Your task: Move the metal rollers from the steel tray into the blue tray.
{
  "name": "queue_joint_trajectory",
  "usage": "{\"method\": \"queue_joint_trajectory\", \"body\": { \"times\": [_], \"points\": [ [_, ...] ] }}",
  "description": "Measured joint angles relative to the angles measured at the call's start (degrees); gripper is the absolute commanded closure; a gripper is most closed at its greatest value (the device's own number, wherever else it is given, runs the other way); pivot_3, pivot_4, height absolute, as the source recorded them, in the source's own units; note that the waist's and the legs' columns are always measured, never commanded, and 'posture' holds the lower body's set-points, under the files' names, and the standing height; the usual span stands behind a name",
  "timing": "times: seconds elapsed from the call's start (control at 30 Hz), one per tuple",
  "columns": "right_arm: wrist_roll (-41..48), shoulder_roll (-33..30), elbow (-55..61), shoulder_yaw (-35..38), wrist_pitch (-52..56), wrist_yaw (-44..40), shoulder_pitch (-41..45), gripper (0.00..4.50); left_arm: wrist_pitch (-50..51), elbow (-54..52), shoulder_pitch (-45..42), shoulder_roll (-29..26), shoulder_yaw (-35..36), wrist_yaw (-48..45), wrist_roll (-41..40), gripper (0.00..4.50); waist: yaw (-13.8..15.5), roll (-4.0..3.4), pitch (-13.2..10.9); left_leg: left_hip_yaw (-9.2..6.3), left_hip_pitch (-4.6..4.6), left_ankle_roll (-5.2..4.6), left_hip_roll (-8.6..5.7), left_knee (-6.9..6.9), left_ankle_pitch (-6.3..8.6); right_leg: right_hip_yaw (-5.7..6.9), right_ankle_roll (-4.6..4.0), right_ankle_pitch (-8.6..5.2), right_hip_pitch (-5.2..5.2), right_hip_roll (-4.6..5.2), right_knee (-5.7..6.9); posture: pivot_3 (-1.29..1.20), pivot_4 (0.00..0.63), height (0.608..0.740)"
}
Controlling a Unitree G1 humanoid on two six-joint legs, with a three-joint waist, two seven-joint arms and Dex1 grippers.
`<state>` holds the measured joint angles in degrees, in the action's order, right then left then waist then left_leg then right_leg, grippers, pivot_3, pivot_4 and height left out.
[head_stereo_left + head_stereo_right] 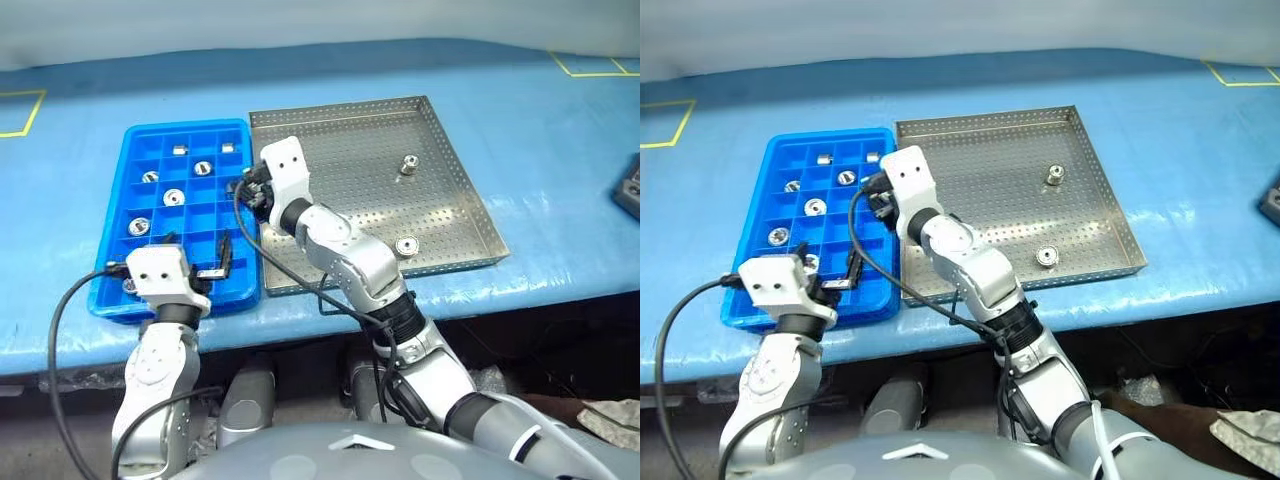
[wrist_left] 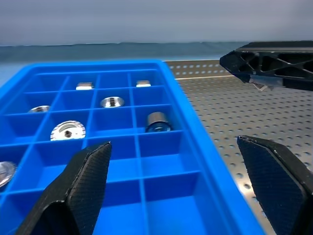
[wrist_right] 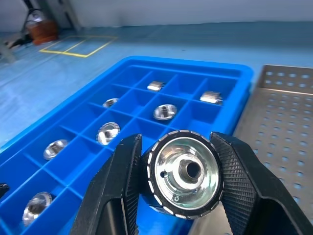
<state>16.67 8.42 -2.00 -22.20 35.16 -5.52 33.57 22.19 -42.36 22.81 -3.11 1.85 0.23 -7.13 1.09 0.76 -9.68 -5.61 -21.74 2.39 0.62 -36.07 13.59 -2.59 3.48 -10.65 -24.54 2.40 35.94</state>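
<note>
The blue tray lies left of the steel tray, their sides touching. Several metal rollers sit in the blue tray's compartments. Two more rollers rest on the steel tray, one upright at the back and one near the front rim. My right gripper is shut on a shiny roller, held over the blue tray's right edge. My left gripper stands open and empty above the blue tray's front right corner.
Both trays lie on a blue-covered table with yellow tape marks. A dark object sits at the far right edge. The table's front edge runs just below the trays.
</note>
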Motion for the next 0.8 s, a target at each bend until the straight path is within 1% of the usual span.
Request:
{"method": "queue_joint_trajectory", "body": {
  "times": [0.13,0.27,0.4,0.8],
  "points": [
    [0.47,0.03,-2.26,-2.32,0.0,-3.18,0.01,2.64,-1.53,-1.36,4.37,0.51,1.19,0.93,0.44,0.0,1.32,0.01,-0.01,-0.04,-0.02,0.01,0.01,0.0,0.0,0.06,-0.04,-0.03,-0.03,0.0,0.0,0.35,0.15,0.74],
    [0.38,0.08,-7.88,-3.62,-1.18,-5.65,0.3,2.64,-2.88,-2.45,7.69,0.32,1.76,0.7,0.53,0.0,2.05,0.04,-0.02,-0.08,-0.08,0.01,0.02,0.0,0.01,0.11,-0.05,-0.04,-0.07,0.0,-0.01,0.37,0.15,0.74],
    [-0.37,0.05,-14.93,-3.38,-4.49,-7.14,2.78,2.64,-4.14,-2.93,8.89,0.09,1.28,0.22,1.53,0.0,2.89,0.04,-0.03,-0.08,-0.1,0.01,0.02,0.0,0.0,0.13,-0.05,-0.04,-0.09,0.0,-0.01,0.39,0.15,0.74],
    [-1.12,-0.03,-28.99,-1.32,-12.94,-9.85,11.21,2.64,-5.24,-2.93,9.46,0.74,-1.04,0.66,2.87,0.0,4.24,0.04,-0.03,-0.1,-0.07,0.01,0.06,0.1,0.0,0.21,-0.12,-0.09,-0.12,-0.02,0.01,0.45,0.15,0.74]
  ]
}}
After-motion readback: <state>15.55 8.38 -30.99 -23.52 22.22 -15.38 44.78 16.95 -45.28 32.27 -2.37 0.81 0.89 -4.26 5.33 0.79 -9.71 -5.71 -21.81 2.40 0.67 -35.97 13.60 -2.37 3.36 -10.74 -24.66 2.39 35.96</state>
